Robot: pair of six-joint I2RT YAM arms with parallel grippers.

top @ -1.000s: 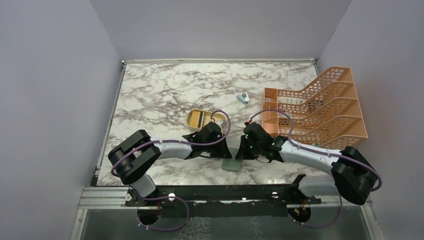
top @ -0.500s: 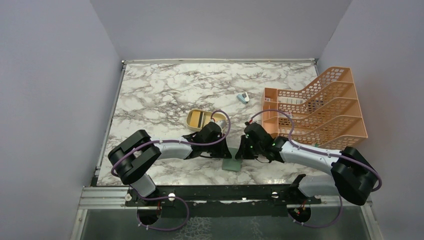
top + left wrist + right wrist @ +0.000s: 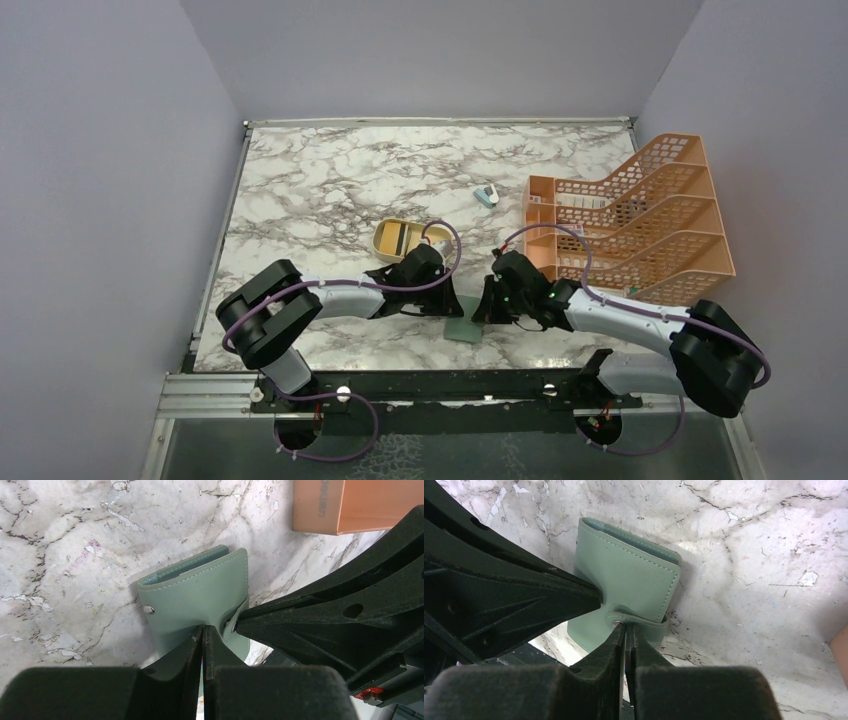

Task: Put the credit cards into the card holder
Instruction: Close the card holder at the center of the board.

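- Pinching the cover of the flat squarish grey-green leather card holder (image 3: pixel 197 592) with the black two-finger left gripper (image 3: pixel 203 629), jaws pressed almost together on the thin edge, probably steadying it against a pull from the other side.
- Clamping the right gripper (image 3: pixel 624 628), jaws likewise all but closed, on the narrow green snap strap (image 3: pixel 644 621) wrapping round the card holder's edge, likely aiming to unfasten it so the pockets can be reached.
- Resting the card holder, folded shut, on the white grey-veined marble table (image 3: pixel 330 180), close to its near edge and right between the two claws.
- Carrying no credit cards in either claw, and failing to make them out in any view, with the tan oval dish (image 3: pixel 392 240) just behind the left wrist partly hidden.
- Judging the task as barely begun: opening first, loading cards after.
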